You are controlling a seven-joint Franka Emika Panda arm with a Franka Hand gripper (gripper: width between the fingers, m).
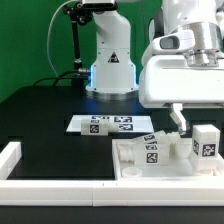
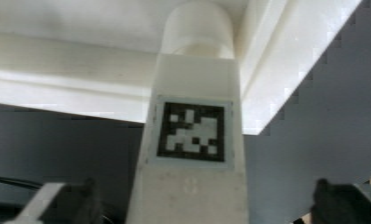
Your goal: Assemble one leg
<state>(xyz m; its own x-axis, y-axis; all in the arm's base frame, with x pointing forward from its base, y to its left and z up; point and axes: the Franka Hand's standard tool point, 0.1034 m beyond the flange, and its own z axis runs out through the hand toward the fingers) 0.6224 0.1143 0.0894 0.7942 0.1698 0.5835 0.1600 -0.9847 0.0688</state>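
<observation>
- Up close in the wrist view, the gripper [image 2: 203,195] is spread wide, with a dark finger [image 2: 57,205] on each side of the leg [image 2: 196,85] and gaps on both sides, so it's gripping nothing.
- The leg [image 1: 205,142] is the upright white block [image 1: 135,162], on the exterior view's right.
- Fingertips are cropped, and I can't tell whether the leg's far end is seated.

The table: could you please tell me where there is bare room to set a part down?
Most free: the black table between the white rim at the exterior view's left and the marker board. A narrower bare strip lies between that board and the robot base. Crowded: the exterior view's right, with the white block and the gripper above it.
</observation>
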